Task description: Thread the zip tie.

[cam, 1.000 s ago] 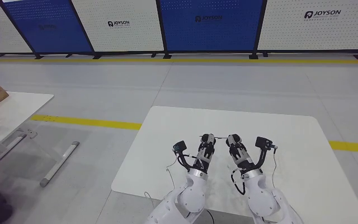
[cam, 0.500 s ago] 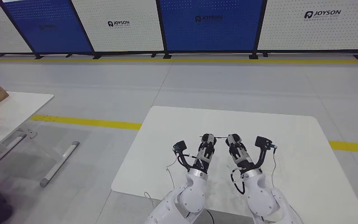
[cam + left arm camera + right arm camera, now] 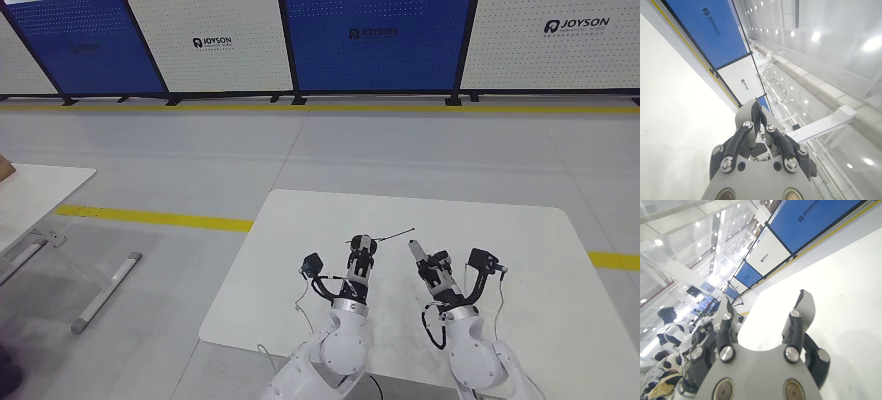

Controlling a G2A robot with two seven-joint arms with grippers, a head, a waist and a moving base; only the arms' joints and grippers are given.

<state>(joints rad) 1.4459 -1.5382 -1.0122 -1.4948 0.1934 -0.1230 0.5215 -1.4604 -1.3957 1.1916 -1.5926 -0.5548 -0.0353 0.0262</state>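
Pinching zip tie [image 3: 392, 234], left fingers [image 3: 362, 244] hide grasped stretch.

Right gripper [image 3: 764, 295] spread wide above white table [image 3: 838, 285]

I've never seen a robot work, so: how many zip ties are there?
1: a thin black zip tie pinched in the left claw over the white table, one end sticking out toward the open right claw. Another could be hidden.
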